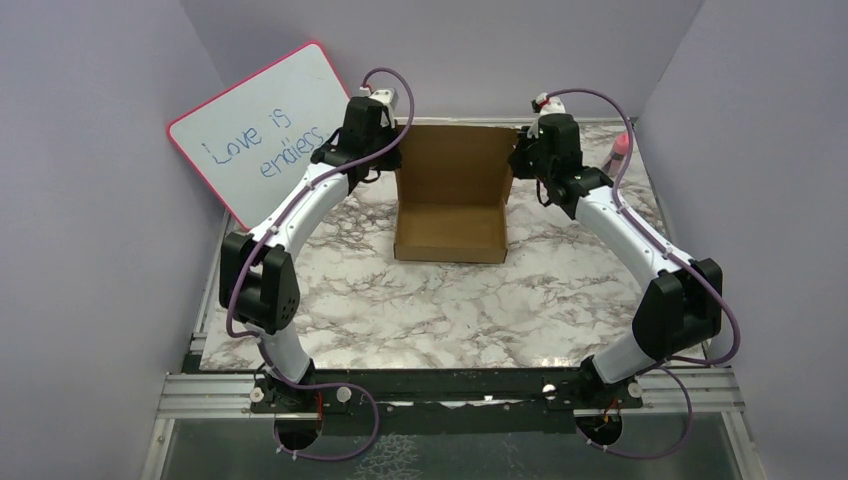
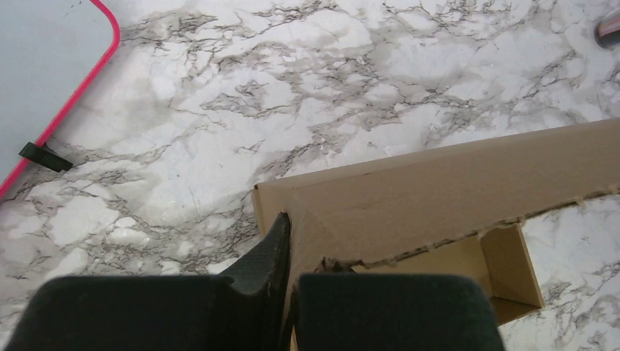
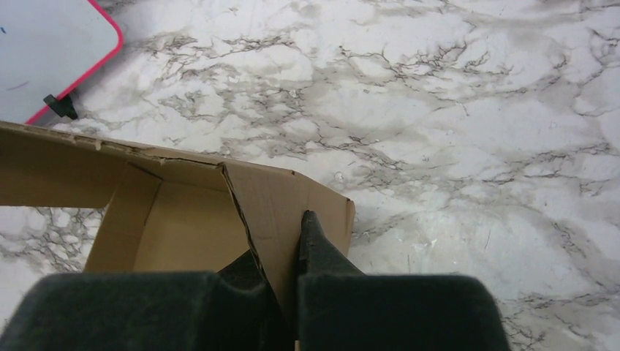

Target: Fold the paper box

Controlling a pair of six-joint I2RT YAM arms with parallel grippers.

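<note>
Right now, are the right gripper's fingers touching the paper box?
Touching. The right wrist view shows the right gripper closed on a flap of the paper box, cardboard pinched between its fingers with no gap.

In the left wrist view, one finger of the left gripper point(image 2: 286, 248) is screened by a panel of the cardboard box point(image 2: 439, 190), which is cut off at the right edge. A grey item point(image 2: 608, 31) cropped at the upper right corner could not be identified. In the right wrist view, the inner finger of the right gripper point(image 3: 281, 252) is partly covered by cardboard, and the whiteboard point(image 3: 51, 44) is shown only in part. In the overhead view, a pink object point(image 1: 621, 146) is largely hidden behind the right arm point(image 1: 640, 240).
</note>
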